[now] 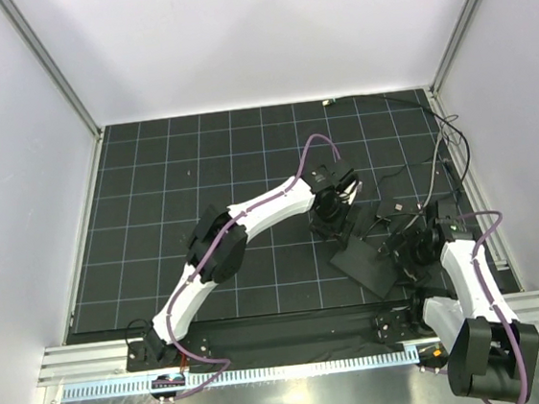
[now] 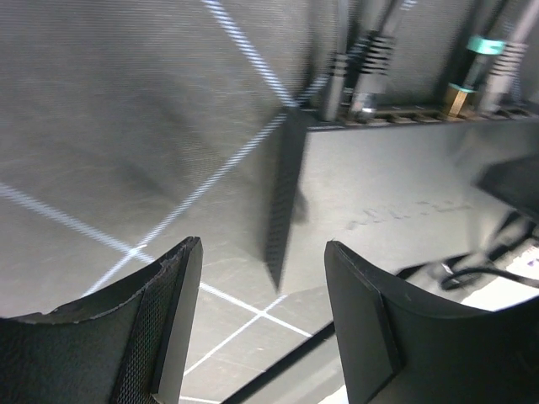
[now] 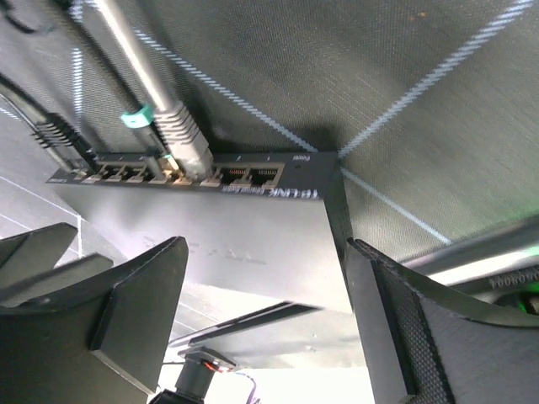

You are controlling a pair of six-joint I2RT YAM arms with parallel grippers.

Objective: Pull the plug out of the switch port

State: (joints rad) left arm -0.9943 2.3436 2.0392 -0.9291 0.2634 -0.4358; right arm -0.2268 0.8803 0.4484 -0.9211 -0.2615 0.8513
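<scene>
The switch, a flat black box (image 1: 363,264), lies on the gridded mat right of centre. Its row of ports (image 3: 244,175) faces away from me in the right wrist view. A dark ribbed plug (image 3: 57,141) on a black cable sits in a port at the far left of that row. A grey plug (image 3: 181,139) beside a dark cable with a green band is seated further right. My right gripper (image 3: 265,311) hovers open over the box's near right corner. My left gripper (image 2: 265,324) is open above the mat, beside the box's other corner (image 2: 282,252), with nothing between its fingers.
Thin black and grey cables (image 1: 439,160) trail from the switch to the mat's back right corner. Several plugs (image 2: 370,63) line the port edge in the left wrist view. A metal rail (image 1: 265,342) borders the mat's near edge, and white walls enclose the mat (image 1: 199,171).
</scene>
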